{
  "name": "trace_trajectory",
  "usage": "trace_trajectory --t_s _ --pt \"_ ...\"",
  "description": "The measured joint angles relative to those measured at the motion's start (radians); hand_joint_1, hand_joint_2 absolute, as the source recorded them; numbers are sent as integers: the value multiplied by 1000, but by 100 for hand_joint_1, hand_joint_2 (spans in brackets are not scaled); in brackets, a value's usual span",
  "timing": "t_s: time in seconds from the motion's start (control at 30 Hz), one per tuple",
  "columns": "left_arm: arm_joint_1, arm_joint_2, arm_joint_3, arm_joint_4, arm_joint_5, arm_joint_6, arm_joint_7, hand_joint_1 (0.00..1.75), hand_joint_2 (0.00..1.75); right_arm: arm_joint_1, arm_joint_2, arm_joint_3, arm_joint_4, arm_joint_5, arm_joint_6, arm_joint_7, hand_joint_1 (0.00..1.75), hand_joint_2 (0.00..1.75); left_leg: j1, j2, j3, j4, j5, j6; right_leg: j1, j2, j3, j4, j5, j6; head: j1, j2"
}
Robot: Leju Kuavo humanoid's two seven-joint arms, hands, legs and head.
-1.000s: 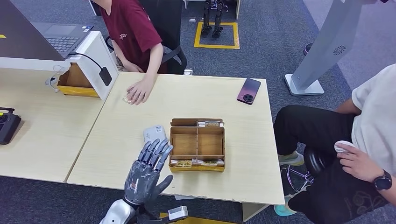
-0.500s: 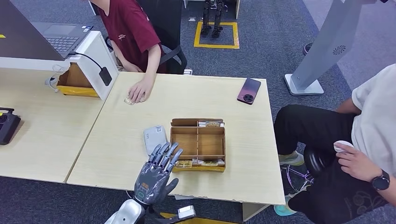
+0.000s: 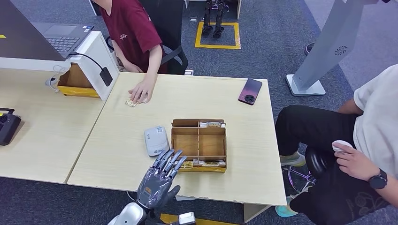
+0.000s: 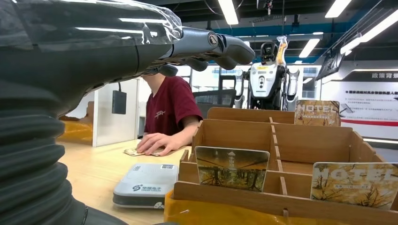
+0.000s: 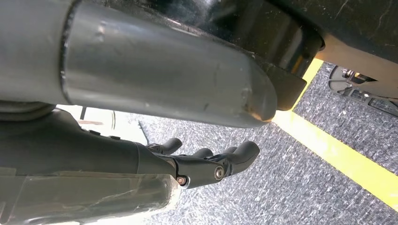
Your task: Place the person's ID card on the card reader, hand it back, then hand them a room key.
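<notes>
My left hand (image 3: 158, 180) hovers empty, fingers spread, just before the card reader (image 3: 156, 140) and key box (image 3: 198, 144); my right hand (image 5: 197, 164) hangs loosely apart, holding nothing.

You are looking down on two light wood tables (image 3: 117, 140) set edge to edge on dark grey-blue carpet (image 3: 263, 61). A yellow square outline (image 3: 218, 35) is taped on the carpet beyond the far edge. A black office chair (image 3: 174, 56) stands at the far side, and to your right a tall grey pedestal (image 3: 324, 51) rises from a flat base. At the far left a white stand (image 3: 96, 58) carries a laptop (image 3: 63, 37). From the left wrist view you see long ceiling light strips (image 4: 230, 11) in a bright hall.
</notes>
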Motion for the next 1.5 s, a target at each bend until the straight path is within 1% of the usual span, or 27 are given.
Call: trace_trajectory --t_s 0.23,0.7,1.07,1.3,1.5 --pt "0 -21 18 13 3 0 -17 0 175 0 0 1 0 7 0 0 0 0 0 0 0 0 0 0 0 0 0 0 0 0 0 0" --pt "-4 -60 81 65 13 0 -33 0 175 -2 0 13 0 17 3 1 0 0 0 0 0 0 0 0 0 0 0 0 0 0 0 0" --pt "-15 -92 133 118 39 0 -83 0 175 -2 0 19 0 24 4 1 0 0 0 0 0 0 0 0 0 0 0 0 0 0 0 0" --pt "-14 -111 169 122 61 0 -134 0 175 -3 0 20 0 25 5 2 0 0 0 0 0 0 0 0 0 0 0 0 0 0 0 0" --pt "-17 -131 186 124 58 0 -149 0 175 -4 0 22 0 26 8 3 0 0 0 0 0 0 0 0 0 0 0 0 0 0 0 0"
